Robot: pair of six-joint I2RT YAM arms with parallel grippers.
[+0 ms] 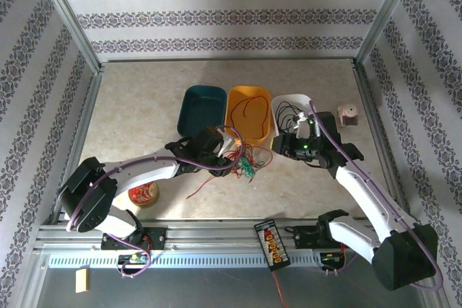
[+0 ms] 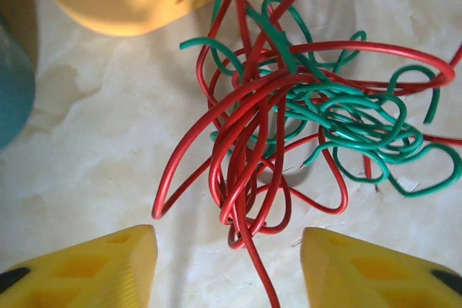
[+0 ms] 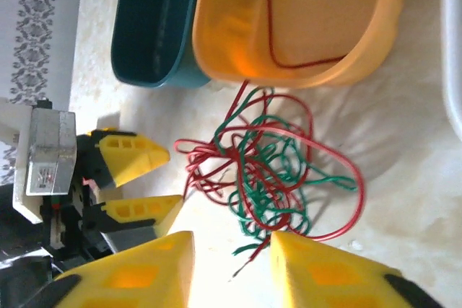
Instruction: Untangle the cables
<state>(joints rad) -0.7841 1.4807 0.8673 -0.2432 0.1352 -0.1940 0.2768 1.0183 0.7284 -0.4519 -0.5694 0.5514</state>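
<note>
Looking from the top camera, the cables (image 1: 247,162) lie as one red and green knot on the counter (image 1: 144,106) at the centre of the frame, just below the yellow tray (image 1: 231,117). The left pincer (image 1: 232,151) is at their left and the right pincer (image 1: 281,148) at their right. At the left wrist, this pincer is spread and empty at the bottom edge. The knot sits directly above its gap, and the red bundle runs down into it. At the right wrist, that pincer is also spread, with a loose red end just at its gap. Both are close, but I judge the left one better lined up.
</note>
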